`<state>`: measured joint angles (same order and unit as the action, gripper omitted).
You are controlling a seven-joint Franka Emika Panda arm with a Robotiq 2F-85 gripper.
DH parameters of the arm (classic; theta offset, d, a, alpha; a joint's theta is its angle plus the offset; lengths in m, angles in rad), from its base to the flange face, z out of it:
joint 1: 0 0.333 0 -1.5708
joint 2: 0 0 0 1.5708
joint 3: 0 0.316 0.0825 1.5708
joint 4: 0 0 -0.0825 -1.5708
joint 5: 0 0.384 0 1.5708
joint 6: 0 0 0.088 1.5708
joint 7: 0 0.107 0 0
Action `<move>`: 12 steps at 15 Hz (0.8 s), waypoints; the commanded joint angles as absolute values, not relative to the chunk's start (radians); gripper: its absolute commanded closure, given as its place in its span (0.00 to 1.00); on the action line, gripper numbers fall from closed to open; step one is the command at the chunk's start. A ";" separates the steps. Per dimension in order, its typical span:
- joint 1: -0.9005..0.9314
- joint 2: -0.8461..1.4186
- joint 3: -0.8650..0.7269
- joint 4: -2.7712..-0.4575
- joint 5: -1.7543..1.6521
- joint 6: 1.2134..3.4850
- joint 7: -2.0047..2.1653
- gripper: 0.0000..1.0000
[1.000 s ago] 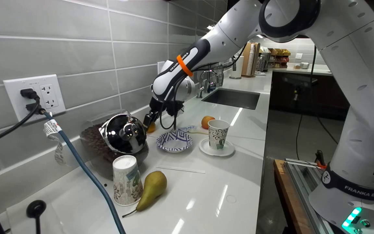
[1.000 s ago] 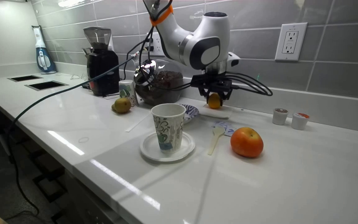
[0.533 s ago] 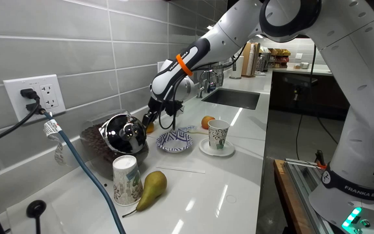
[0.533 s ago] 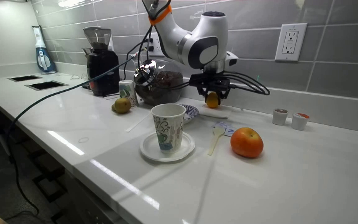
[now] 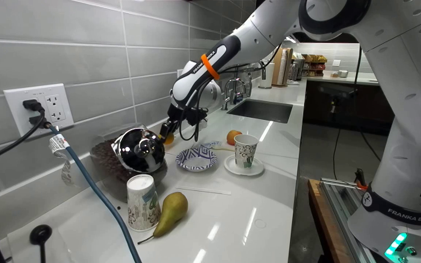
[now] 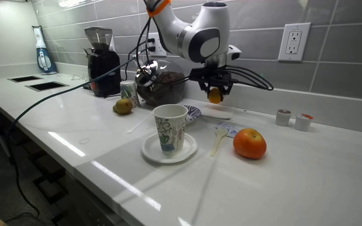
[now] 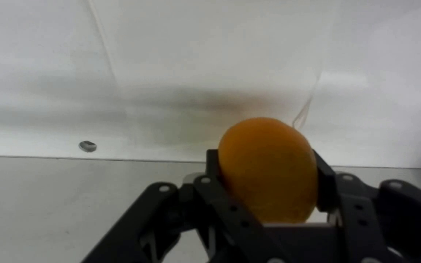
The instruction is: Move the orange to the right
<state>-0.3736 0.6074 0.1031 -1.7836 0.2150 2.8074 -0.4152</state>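
Note:
The orange (image 6: pixel 214 95) is a small round bright-orange fruit. My gripper (image 6: pixel 216 94) is shut on it, one black finger on each side. It hangs a little above the counter and above a folded white napkin (image 6: pixel 217 112) near the back wall. In the wrist view the orange (image 7: pixel 269 171) sits between both fingers (image 7: pixel 268 168), touching them. In an exterior view the orange (image 5: pixel 169 138) is partly hidden behind the gripper finger and the glass jar.
A patterned bowl (image 5: pixel 196 164), a cup (image 6: pixel 171 130) on a white saucer (image 6: pixel 148 150), a spoon (image 6: pixel 219 135) and a larger red-orange fruit (image 6: pixel 249 143) stand nearby. Two small pods (image 6: pixel 283 117) are by the wall. A bean jar (image 5: pixel 110 157) and pear (image 5: pixel 174 210) also stand there.
My gripper has risen with the orange in it, and the gap above the napkin has grown. The other objects have not moved.

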 commanded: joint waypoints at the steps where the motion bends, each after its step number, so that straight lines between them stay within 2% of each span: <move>1: -0.378 0.492 0.087 -1.914 0.220 2.842 -0.363 0.44; 4: -0.388 0.422 0.056 -1.989 0.228 2.880 -0.328 0.47; 5: -0.390 0.397 0.045 -2.014 0.232 2.891 -0.311 0.54; 6: -0.399 0.379 0.034 -2.033 0.238 2.905 -0.299 0.67; 12: -0.422 0.279 -0.043 -2.134 0.268 2.934 -0.221 0.69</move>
